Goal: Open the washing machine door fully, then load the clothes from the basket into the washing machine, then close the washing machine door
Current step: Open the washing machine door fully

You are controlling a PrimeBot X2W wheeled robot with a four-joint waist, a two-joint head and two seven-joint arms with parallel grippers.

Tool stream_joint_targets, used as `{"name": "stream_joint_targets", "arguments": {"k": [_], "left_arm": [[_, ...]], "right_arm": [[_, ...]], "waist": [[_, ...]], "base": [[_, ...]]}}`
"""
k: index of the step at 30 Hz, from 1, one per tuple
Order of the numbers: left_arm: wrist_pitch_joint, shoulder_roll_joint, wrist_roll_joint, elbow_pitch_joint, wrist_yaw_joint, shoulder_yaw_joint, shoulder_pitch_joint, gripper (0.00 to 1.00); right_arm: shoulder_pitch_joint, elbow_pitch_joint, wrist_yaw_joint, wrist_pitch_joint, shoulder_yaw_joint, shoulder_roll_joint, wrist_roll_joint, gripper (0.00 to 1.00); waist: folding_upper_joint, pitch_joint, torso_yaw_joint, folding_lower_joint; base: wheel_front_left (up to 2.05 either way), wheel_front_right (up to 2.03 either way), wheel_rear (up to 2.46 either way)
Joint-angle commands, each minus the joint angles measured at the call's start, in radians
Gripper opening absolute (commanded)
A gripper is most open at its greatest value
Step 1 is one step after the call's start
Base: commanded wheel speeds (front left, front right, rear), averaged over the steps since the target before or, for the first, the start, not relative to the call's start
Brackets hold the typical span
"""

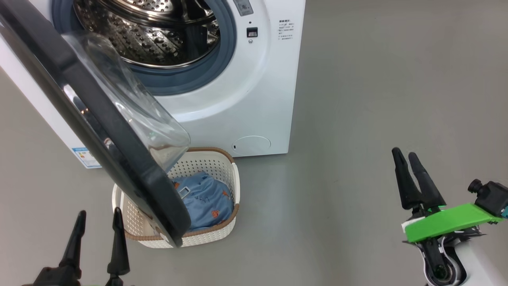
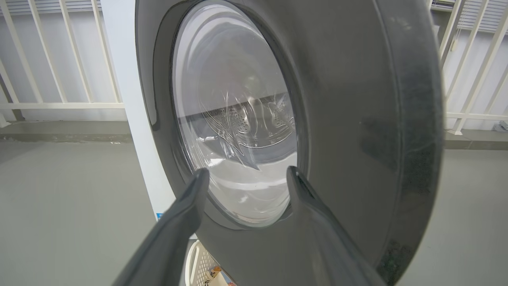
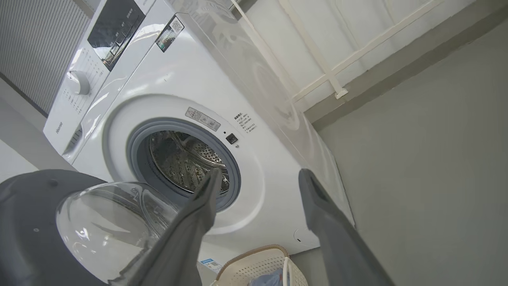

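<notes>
Both the left gripper (image 1: 99, 212) and right gripper (image 1: 404, 153) gape empty. A glossy black round door (image 1: 99, 119) hangs just ahead of the left, above a cream perforated basket (image 1: 222, 234).

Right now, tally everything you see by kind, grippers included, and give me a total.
Big white boxy front-loading washing machine: 1
Cream-white perforated plastic basket: 1
Light blue printed fabric bundle: 1
Dark two-finger grippers: 2 (left gripper, right gripper)
Total: 5
</notes>
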Motion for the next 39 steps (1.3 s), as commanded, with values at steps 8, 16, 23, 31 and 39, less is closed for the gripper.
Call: {"name": "stream_joint_targets", "arguments": {"k": [8,16,23,31,39], "left_arm": [[-0.008,0.016,-0.003,-0.026,0.017,0.026,-0.006,1.00],[-0.008,0.016,0.000,-0.016,0.024,0.023,-0.003,1.00],[-0.008,0.016,0.004,-0.017,0.033,0.016,0.004,1.00],[-0.008,0.016,0.010,-0.016,0.031,0.017,0.010,1.00],[-0.008,0.016,0.016,-0.007,0.025,0.015,0.013,1.00]], "right_arm": [[0.006,0.055,0.008,-0.049,-0.011,-0.013,-0.390,1.00],[0.035,0.010,0.008,-0.050,-0.138,0.073,-0.743,1.00],[0.092,-0.050,0.008,-0.050,-0.198,0.122,-0.899,1.00],[0.128,-0.049,0.008,-0.050,-0.222,0.138,-0.957,1.00],[0.128,-0.028,0.008,-0.050,-0.232,0.141,-0.964,1.00]], "waist": [[0.0000,-0.001,-0.003,0.0000],[0.0000,-0.003,-0.001,0.0000],[0.0000,-0.011,-0.001,0.0000],[0.0000,-0.017,-0.006,0.0000],[0.0000,-0.021,-0.009,0.0000]], "base": [[0.00,0.00,0.00],[0.00,0.00,0.00],[0.00,0.00,0.00],[0.00,0.00,0.00],[0.00,0.00,0.00]]}}
